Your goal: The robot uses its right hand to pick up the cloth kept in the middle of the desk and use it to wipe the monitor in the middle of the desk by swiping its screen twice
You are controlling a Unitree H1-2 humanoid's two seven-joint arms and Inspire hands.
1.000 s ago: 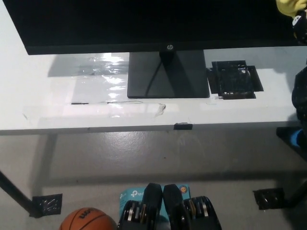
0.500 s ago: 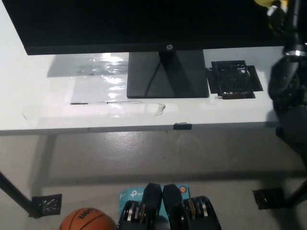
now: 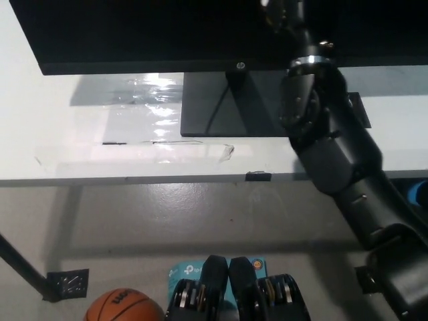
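Reaching arm: the black right arm (image 3: 334, 147) stretches from the desk's (image 3: 80, 134) near right edge up over the monitor (image 3: 154, 33).
Right hand (image 3: 281, 12): mostly cropped at the screen's top; grip cannot be told.
Cloth: not visible.

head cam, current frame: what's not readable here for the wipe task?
- Right hand: cut off by the top edge of the head view, dark against the monitor; open or shut unclear.
- Cloth: not visible; whether the hand holds it cannot be told.
- Monitor screen: top cropped by the frame, so contact with it is unverifiable.
- Black patch on the desk: mostly hidden behind the right arm.
- Left hand: out of view.
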